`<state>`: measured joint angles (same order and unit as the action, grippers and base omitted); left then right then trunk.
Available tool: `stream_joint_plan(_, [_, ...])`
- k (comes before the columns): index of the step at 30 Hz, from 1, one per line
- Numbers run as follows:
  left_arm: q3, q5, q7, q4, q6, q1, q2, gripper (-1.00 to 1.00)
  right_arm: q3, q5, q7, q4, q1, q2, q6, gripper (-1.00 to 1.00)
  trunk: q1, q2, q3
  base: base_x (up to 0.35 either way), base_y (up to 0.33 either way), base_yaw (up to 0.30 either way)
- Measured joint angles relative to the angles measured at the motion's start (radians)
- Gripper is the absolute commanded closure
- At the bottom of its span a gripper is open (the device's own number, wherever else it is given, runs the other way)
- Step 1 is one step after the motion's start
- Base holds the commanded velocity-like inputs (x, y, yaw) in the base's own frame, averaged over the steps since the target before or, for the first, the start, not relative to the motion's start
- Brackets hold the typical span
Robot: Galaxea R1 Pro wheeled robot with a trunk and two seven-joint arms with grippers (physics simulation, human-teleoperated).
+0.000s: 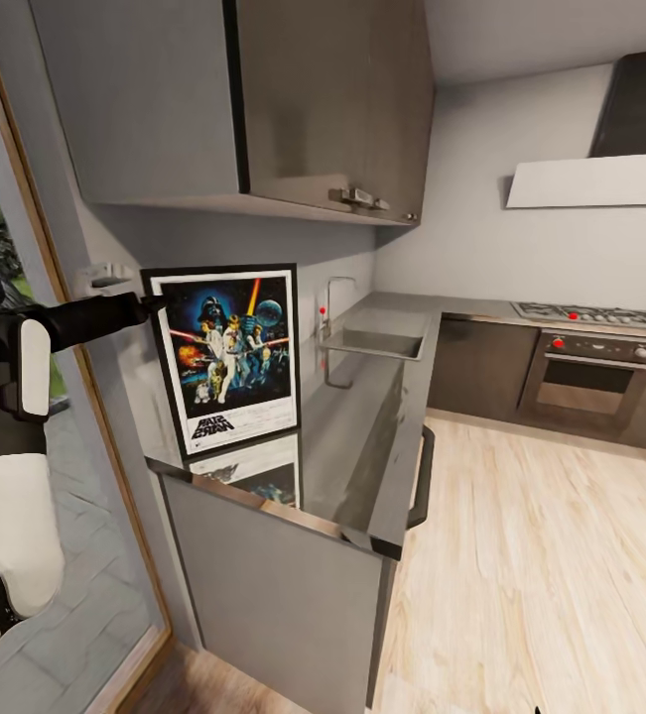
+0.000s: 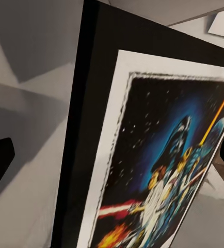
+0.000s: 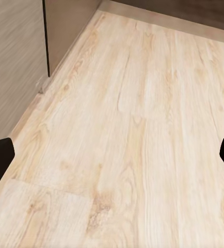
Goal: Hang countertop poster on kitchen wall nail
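- One poster [image 1: 227,357] stands upright on the glossy surface [image 1: 362,436], leaning back against the wall under the cabinets.
- Left jaws [image 1: 152,301] reach its upper left corner; whether they grip, I cannot tell.
- Right jaws [image 3: 112,160] spread wide above the wood floor [image 3: 143,119].

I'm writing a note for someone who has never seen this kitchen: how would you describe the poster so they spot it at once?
Find the long glossy dark grey countertop with the steel sink. At its near end, under the wall cabinets, the poster stands upright against the wall. It is the one colourful thing there: black frame, white border, dark blue film artwork, black lettering at the bottom.
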<state>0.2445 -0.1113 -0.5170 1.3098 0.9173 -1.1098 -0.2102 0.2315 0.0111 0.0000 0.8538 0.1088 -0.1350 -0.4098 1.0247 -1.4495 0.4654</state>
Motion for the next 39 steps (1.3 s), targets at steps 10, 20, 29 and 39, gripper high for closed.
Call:
stream_joint_plan(10, [0.000,0.000,0.000,0.002,0.000,0.000,0.000,-1.00,0.000,0.000,0.000,0.000,0.000,0.000,-0.001,-1.00,0.000,0.000,0.000,0.087,0.000,0.000])
stream_joint_plan(20, [0.000,0.000,0.000,0.006,0.000,0.000,0.000,-1.00,0.000,0.000,0.000,0.000,0.000,0.000,0.000,-1.00,0.000,0.000,0.000,0.003,0.000,0.000])
stream_joint_plan(29, [0.000,0.000,0.000,0.008,0.001,0.000,-0.001,-1.00,0.000,0.000,0.000,0.000,0.000,0.000,0.000,-1.00,0.000,0.000,0.000,0.000,-0.050,0.000])
stream_joint_plan(39, [0.000,0.000,-0.002,0.009,0.001,0.000,0.000,-1.00,-0.001,0.000,0.000,0.000,0.000,0.000,0.000,-1.00,0.000,0.000,0.000,0.000,-0.013,0.000])
